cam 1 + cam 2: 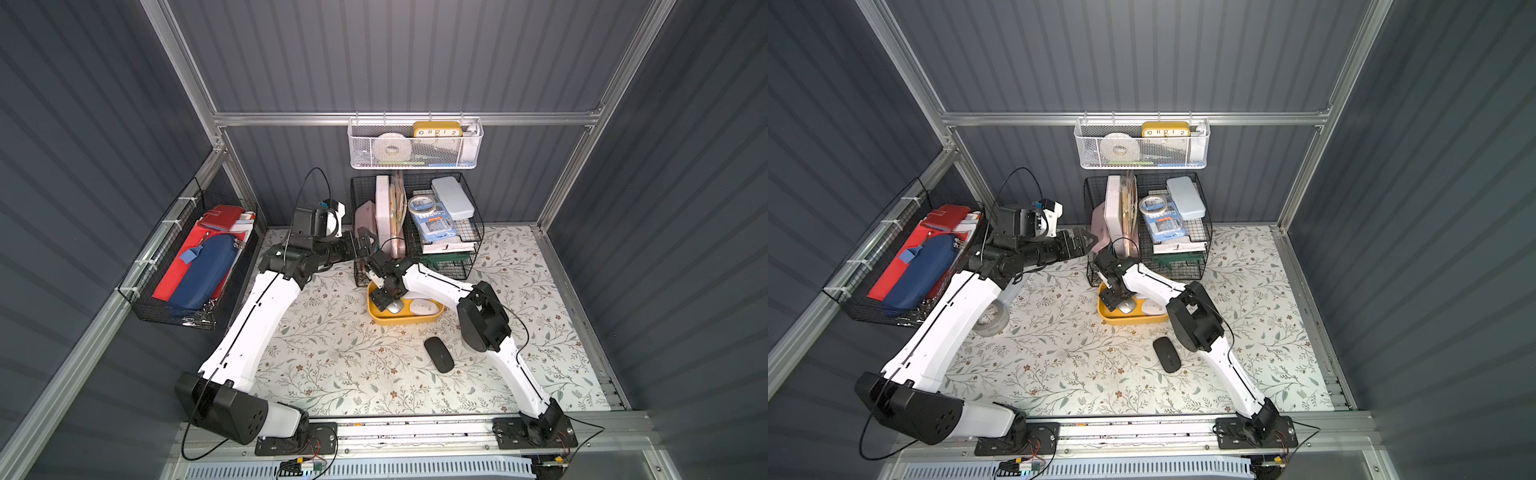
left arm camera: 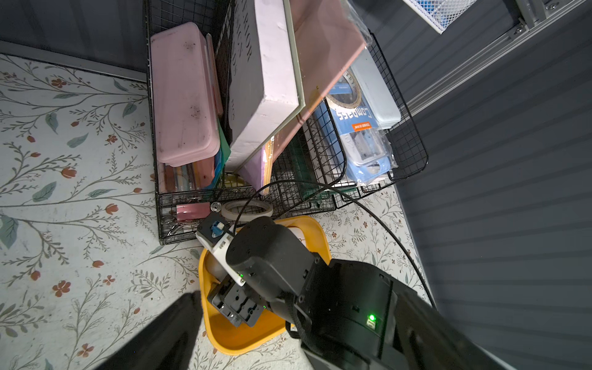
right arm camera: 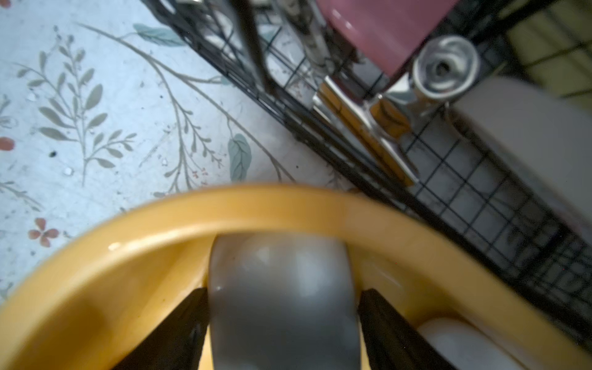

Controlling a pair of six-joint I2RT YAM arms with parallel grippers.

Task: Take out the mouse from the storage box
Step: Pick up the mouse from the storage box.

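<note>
So the right claw [image 3: 283, 291] is reaching down into the storage box [image 1: 401, 321], that shallow mustard-yellow tub sitting on the table [image 1: 340, 374] right up against the front of the black wire basket [image 1: 465, 266]. In the right wrist view its two black fingers [image 3: 179, 333] are open on either side of the grey mouse [image 1: 394, 307], so it's closing on that one across its width but not gripping it yet. The grey mouse is lying inside the tub, at the end nearer the left arm, with its nose tucked against the tub's curved wall. As far as I can tell it's not lifted out of the box.

A white mouse [image 1: 426, 308] is lying just beside it in the same tub, partly hidden under the right arm in both top views. A black mouse [image 1: 439, 354] is sitting out on the floral table, apart from the tub, on the side nearer the robot's base and close to the right arm's elbow.

The left claw [image 1: 1090, 241] is hovering by the left side of the wire basket with its jaws spread wide, gripping nothing. It's off to the side of the tub and not touching it.

Other bits: a roll of clear tape [image 1: 990, 318] is lying on the table just beside the left arm, showing in a top view, and a white mesh basket [image 1: 415, 143] is hanging on the back rail above the wire basket.
</note>
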